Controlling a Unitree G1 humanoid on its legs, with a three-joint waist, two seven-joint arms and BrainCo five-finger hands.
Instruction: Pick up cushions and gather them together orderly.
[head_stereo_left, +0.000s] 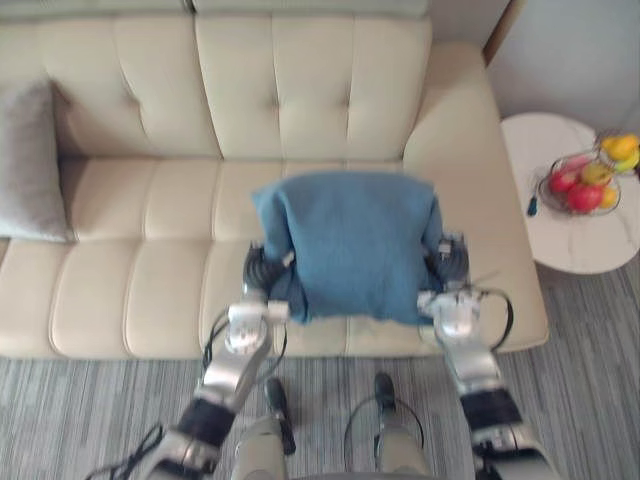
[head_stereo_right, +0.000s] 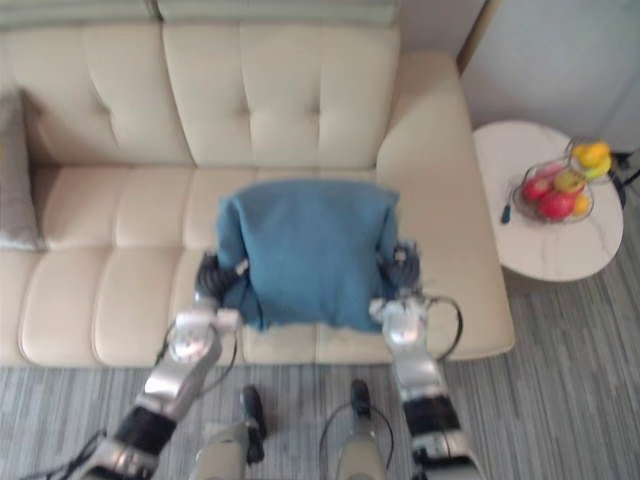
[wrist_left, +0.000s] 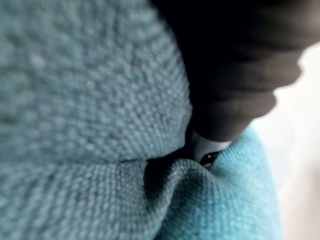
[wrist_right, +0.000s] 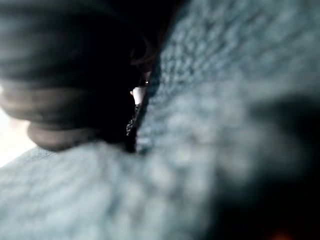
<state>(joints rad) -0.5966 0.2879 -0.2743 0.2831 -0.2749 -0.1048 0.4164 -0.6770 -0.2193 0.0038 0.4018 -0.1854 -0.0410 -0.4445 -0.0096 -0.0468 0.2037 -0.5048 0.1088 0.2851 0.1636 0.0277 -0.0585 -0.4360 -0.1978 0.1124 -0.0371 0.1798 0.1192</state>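
- A blue cushion (head_stereo_left: 348, 245) was pictured held up between the robot's two hands over the right half of a cream sofa (head_stereo_left: 310, 90), in front of the seat and near the right armrest.
- The left hand (head_stereo_left: 262, 272) was set against the cushion's left edge and the right hand (head_stereo_left: 447, 262) against its right edge, so that the cushion was held between them.
- In both wrist views the blue knitted weave was seen pressed close against each hand's dark ribbed cover. The left hand was clamped on the fabric, but it could not be told whether the right hand was clamped on it or laid flat against it.
- A grey cushion (head_stereo_left: 30, 160) was seen propped upright at the far left end of the sofa, well apart from the blue one.
- The task was judged to be partly done: one cushion was lifted, but the two were not yet brought together.
- What was left, as far as could be judged, was for the blue cushion to be set down on the right half of the sofa.
- A round white side table (head_stereo_left: 575, 240) with a bowl of fruit (head_stereo_left: 548, 185) was seen just beside the right armrest, and played no part.
- No brand, label or writing could be made out anywhere in the views.
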